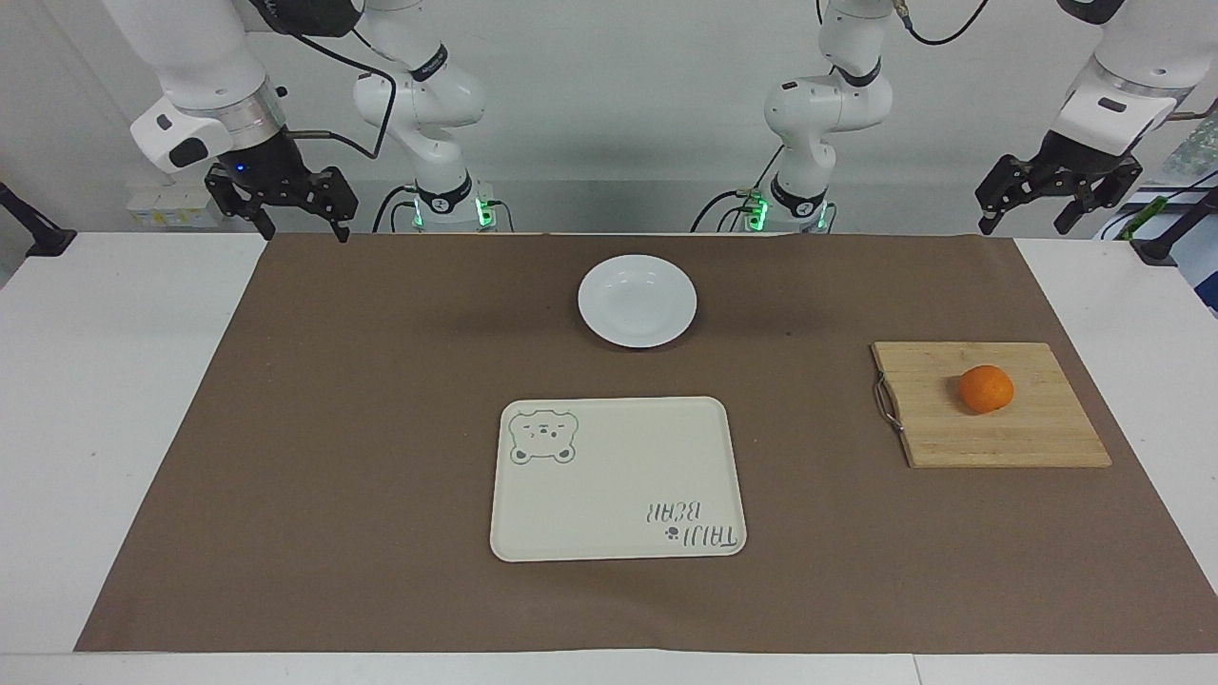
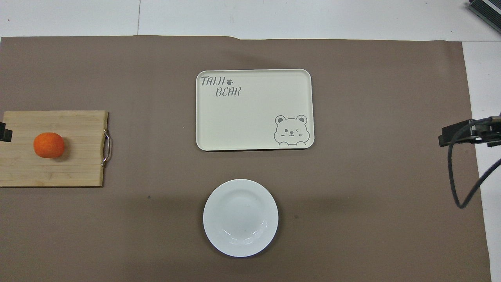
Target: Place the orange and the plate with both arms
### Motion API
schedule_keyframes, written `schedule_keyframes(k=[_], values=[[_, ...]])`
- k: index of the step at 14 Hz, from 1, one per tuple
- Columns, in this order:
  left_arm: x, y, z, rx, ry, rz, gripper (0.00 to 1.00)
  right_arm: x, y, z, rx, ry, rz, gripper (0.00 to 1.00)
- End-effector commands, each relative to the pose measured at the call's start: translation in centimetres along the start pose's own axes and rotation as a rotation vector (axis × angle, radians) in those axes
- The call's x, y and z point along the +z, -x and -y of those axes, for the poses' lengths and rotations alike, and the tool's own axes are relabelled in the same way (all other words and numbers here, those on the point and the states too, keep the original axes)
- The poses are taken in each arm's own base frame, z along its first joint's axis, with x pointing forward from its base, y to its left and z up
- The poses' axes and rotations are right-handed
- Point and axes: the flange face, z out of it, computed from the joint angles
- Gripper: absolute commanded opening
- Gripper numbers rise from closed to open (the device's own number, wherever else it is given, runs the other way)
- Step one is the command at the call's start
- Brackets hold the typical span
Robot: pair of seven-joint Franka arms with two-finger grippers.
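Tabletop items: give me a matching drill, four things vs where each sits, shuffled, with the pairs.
Things:
1. orange
2. plate
3. tray
4. left pincer

Places:
A. mid-table, farther from the robots than the plate
B. on the cutting board
C. raised and open over the table edge at the left arm's end
D. on the brown mat, nearest the arm bases

Pairs: 1-B, 2-D, 3-A, 4-C
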Motion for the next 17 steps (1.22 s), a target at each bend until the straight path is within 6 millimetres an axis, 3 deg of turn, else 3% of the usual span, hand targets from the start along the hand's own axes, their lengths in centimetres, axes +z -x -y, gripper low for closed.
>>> schedule_keyframes(k=[1, 17], values=[[-0.01, 0.48, 0.17, -0.004, 0.005, -0.016, 1.00, -0.25, -0.23, -0.20, -0.015, 0.004, -0.014, 1.00], [-0.28, 0.12, -0.04, -0.001, 0.004, -0.041, 1.00, -0.18, -0.23, -0.20, -0.015, 0.004, -0.012, 1.00]])
